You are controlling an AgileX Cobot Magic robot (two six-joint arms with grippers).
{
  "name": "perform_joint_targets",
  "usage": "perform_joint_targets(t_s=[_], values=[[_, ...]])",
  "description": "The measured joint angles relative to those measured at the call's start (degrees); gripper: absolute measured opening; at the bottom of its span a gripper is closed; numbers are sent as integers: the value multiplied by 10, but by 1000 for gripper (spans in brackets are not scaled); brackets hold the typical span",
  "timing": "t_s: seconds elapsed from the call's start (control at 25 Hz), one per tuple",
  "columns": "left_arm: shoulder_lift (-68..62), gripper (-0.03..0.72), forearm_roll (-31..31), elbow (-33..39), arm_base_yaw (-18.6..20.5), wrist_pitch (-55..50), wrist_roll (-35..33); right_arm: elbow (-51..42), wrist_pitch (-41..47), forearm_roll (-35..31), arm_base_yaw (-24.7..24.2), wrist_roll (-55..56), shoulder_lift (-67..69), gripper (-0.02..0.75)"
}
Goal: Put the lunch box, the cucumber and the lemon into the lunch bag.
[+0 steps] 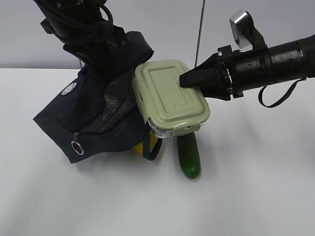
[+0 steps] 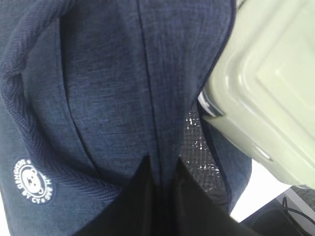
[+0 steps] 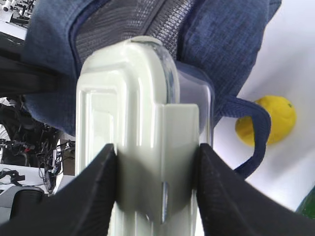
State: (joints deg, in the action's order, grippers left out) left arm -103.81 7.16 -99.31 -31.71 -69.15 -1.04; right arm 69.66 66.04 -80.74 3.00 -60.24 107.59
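Note:
My right gripper (image 1: 189, 81) is shut on the lunch box (image 1: 170, 96), clear with a sage-green lid, and holds it tilted in the air at the mouth of the navy lunch bag (image 1: 93, 115). The right wrist view shows the box (image 3: 142, 123) clamped between my fingers (image 3: 93, 187) with its far end at the bag's mesh lining (image 3: 133, 19). My left gripper (image 2: 160, 164) is shut on the bag's fabric (image 2: 113, 73) and lifts the flap open. The cucumber (image 1: 188, 155) lies on the table under the box. The lemon (image 1: 150, 142) is partly hidden behind a handle; it also shows in the right wrist view (image 3: 273, 118).
The white table (image 1: 256, 187) spreads out in front and to the right. The bag's zipper ring pull (image 1: 77, 147) hangs at its front left corner. A loop handle (image 3: 256, 142) hangs from the bag beside the lemon.

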Motion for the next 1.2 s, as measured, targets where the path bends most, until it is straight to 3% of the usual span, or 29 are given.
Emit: perform_joint_targets(t_s=[1.2], values=[[0,8,27,-1,0,-28,-22,129,-46,-47,113,0,98,354]])
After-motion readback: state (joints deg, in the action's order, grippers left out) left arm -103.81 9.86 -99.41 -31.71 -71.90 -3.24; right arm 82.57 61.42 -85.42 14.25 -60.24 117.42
